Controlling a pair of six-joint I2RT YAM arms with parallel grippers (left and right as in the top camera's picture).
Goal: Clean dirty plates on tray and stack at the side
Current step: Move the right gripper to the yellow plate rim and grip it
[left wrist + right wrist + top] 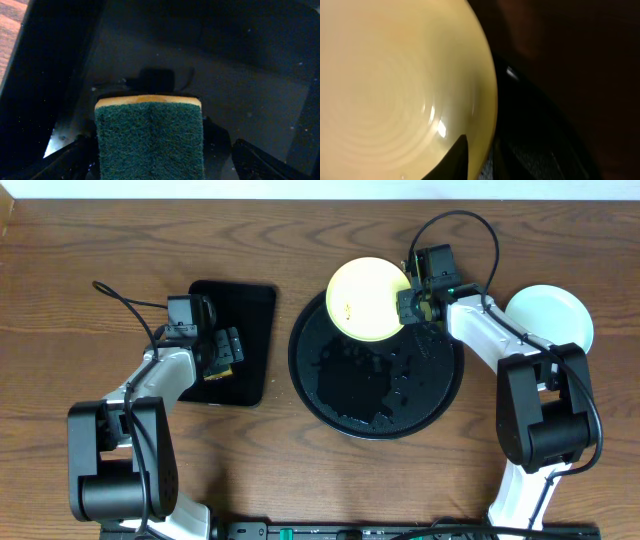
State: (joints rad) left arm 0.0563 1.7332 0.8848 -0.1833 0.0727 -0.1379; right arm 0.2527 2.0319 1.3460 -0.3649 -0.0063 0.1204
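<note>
My right gripper (412,305) is shut on the rim of the pale yellow plate (368,300) and holds it tilted over the back edge of the round black tray (330,395). In the right wrist view one finger lies on the plate's inner face (395,75), my jaws (480,160) pinch its rim, and the tray (535,150) is below. A white plate (548,315) lies on the table at the far right; I cannot tell whether another lies under it. My left gripper (222,355) is shut on a green-and-yellow sponge (149,140).
The left gripper hovers low over a smaller rectangular black tray (250,305), whose floor fills the left wrist view (225,75). The round tray's floor looks wet, with scattered droplets. Both arm bases stand at the table's front edge.
</note>
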